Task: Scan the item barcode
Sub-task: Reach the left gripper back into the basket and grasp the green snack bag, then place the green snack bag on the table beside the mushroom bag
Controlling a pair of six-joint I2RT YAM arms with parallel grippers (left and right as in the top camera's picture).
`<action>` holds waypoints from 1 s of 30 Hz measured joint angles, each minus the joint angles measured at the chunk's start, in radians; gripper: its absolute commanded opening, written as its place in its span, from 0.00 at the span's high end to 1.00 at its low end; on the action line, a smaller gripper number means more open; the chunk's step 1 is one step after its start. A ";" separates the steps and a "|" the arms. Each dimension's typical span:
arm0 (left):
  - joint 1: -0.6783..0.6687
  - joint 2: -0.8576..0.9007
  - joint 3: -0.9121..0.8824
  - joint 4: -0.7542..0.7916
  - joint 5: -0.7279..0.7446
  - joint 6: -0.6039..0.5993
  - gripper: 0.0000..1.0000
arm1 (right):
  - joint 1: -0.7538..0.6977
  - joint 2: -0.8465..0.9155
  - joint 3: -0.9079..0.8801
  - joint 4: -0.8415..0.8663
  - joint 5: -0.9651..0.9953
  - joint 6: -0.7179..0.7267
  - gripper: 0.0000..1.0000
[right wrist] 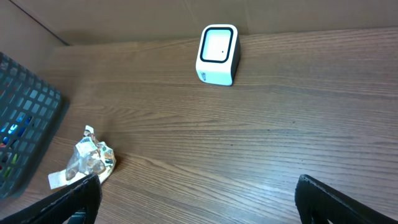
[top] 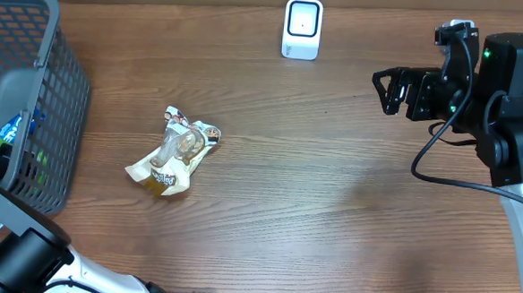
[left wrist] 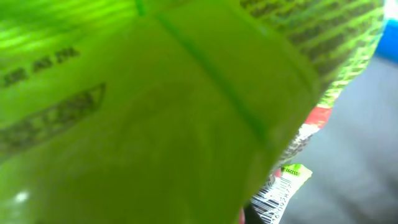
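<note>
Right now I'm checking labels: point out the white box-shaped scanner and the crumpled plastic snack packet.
white box-shaped scanner (top: 303, 22): overhead view, front window.
crumpled plastic snack packet (top: 176, 151): overhead view, packet's middle.

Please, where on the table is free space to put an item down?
The table is bare between the crumpled packet and the right gripper, in front of the scanner. It is crowded at left, by the basket.

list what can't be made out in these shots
left gripper: not seen in the left wrist view, the green packet fills the frame
packet's print: left wrist, blurred
barcode: left wrist, cut off by the bottom edge
crumpled pouch label: overhead, too small
basket contents: overhead, behind the mesh
</note>
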 measured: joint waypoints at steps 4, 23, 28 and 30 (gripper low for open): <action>0.000 0.008 0.080 -0.099 0.039 0.004 0.96 | 0.000 0.000 0.000 0.000 0.000 0.000 0.00; -0.498 -0.418 0.496 -0.379 0.142 0.285 0.96 | 0.000 0.000 0.000 -0.003 0.000 0.000 0.00; -0.725 -0.390 0.449 -0.468 0.144 0.310 0.96 | 0.000 0.000 0.000 -0.003 0.000 0.000 0.00; -0.787 -0.356 0.410 -0.501 0.146 0.313 0.96 | 0.000 0.000 0.000 -0.003 0.000 0.000 0.00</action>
